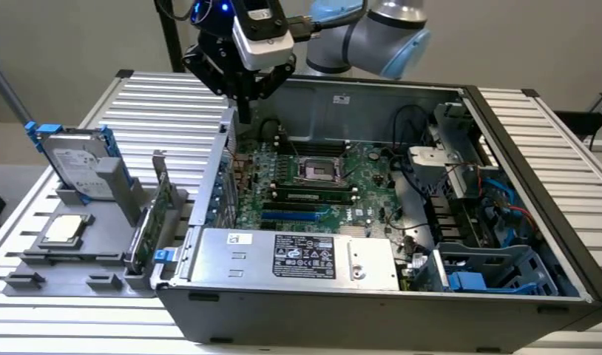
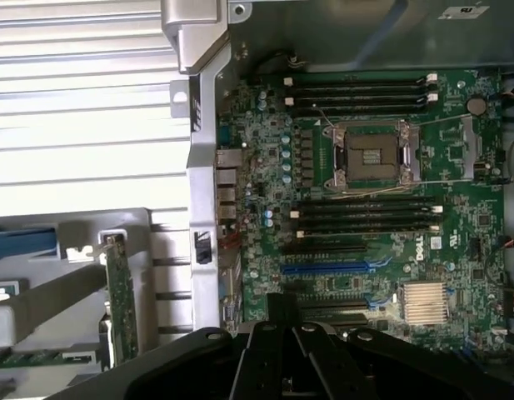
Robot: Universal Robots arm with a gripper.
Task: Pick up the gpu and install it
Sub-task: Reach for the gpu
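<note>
the empty hand [image 1: 245, 111], pressed together, is hovering above the steel case [image 1: 380, 314]; the flat green gpu [image 1: 146, 229] is standing edgewise.

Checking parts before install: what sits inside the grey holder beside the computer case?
The gpu stands on edge in the grey holder, with a blue-railed hard drive and a flat silver chip. Its slot hides the card's lower edge.
</note>
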